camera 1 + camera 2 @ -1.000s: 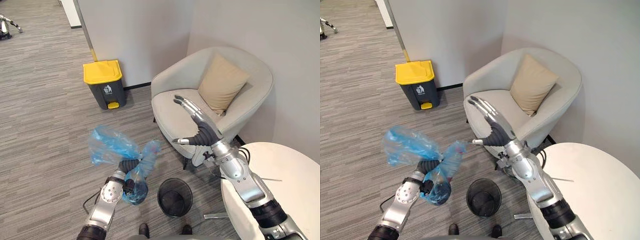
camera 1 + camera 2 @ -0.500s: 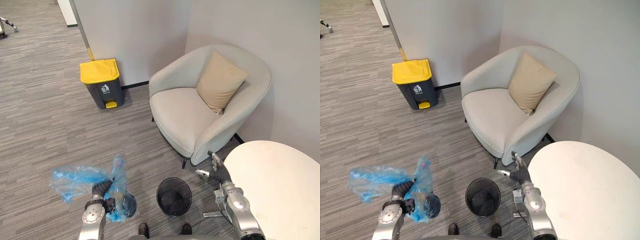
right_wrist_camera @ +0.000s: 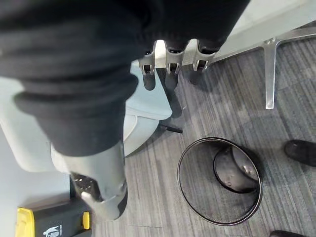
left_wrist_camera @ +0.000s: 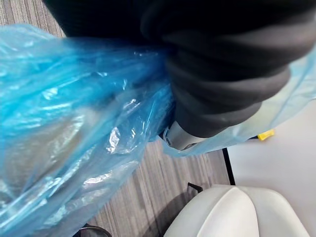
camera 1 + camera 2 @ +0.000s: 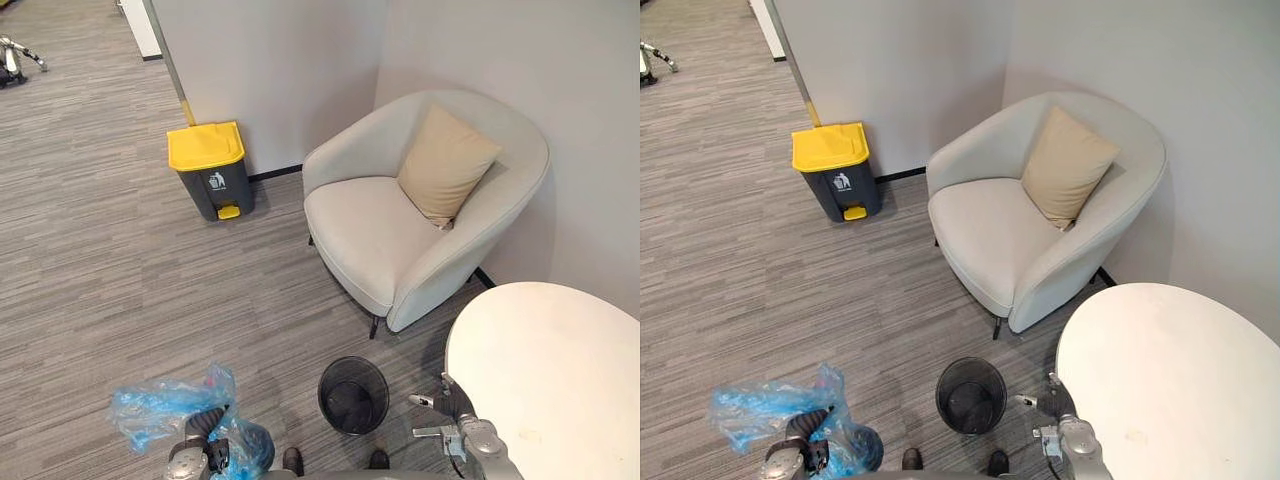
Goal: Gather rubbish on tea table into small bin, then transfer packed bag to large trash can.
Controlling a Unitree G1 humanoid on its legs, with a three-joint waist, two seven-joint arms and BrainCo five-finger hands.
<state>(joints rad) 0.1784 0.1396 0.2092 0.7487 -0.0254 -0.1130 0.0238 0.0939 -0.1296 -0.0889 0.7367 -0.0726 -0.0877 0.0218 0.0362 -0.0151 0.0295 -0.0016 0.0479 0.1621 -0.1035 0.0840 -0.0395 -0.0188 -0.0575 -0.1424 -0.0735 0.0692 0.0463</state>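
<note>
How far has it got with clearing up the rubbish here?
Done so far, it seems: the round white table is bare and the small black mesh bin empty. In hand: the left hand grips the crumpled blue plastic bag; the right hand hangs open by the table. Left: getting the bag into the yellow-lidded grey trash can by the wall, its lid shut.
</note>
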